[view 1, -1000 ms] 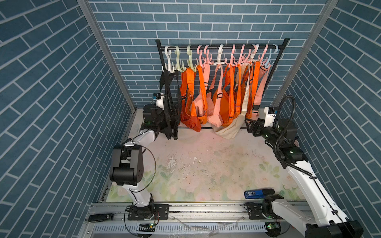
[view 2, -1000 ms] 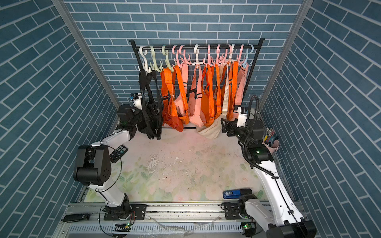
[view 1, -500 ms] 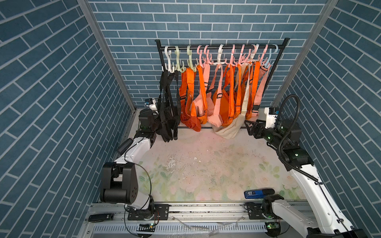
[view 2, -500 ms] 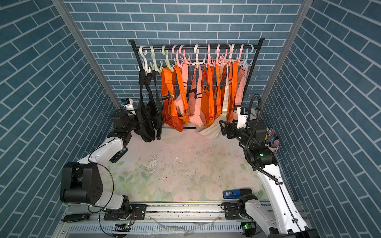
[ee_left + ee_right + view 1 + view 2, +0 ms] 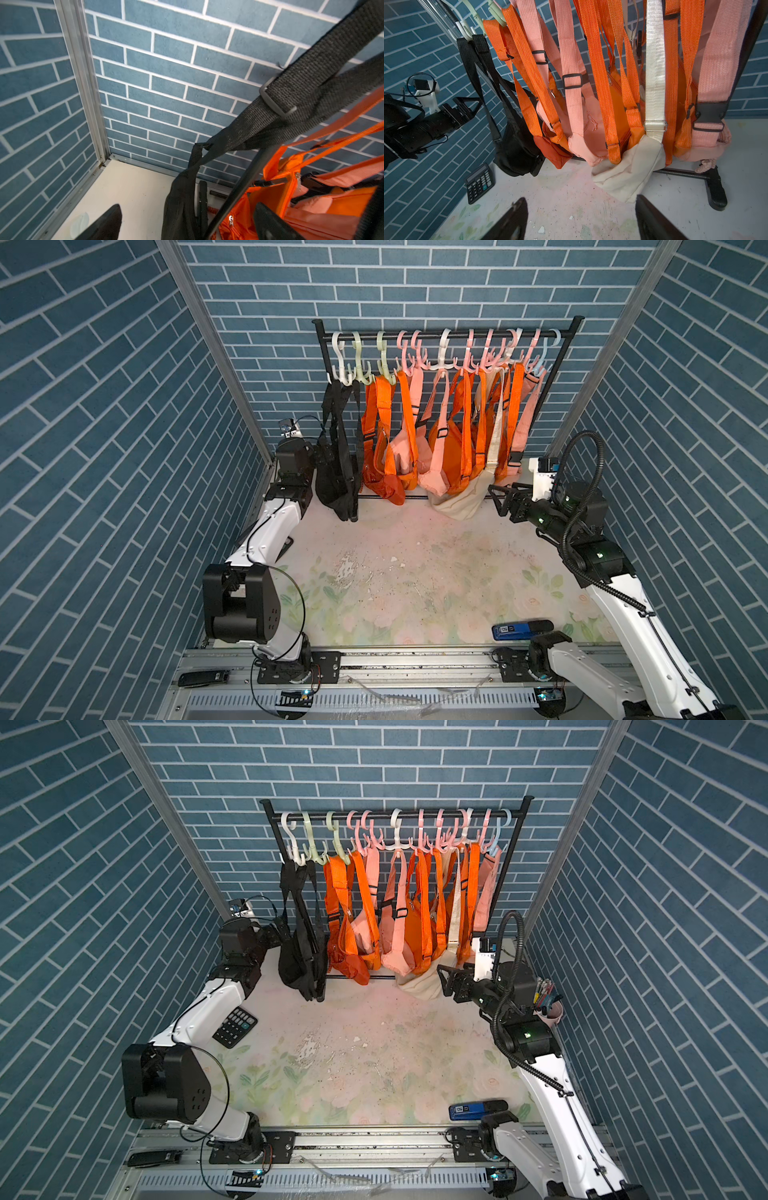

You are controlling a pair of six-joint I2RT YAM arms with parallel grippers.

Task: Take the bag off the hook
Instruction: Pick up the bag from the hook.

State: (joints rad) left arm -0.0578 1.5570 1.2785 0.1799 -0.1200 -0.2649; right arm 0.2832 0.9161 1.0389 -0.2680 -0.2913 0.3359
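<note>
Both wide apart: left jaws just beside the black bag [image 5: 334, 489], right jaws near the cream bag [image 5: 461, 502].

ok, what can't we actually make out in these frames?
- Left gripper tips: lost against the black bag in both top views, cut by the left wrist view's edge; contact unclear.
- Which hook holds which strap: overlapping in both top views.
- Cream bag strap's top: cut by the right wrist view's edge.
- Blue device label: too small in both top views.
</note>
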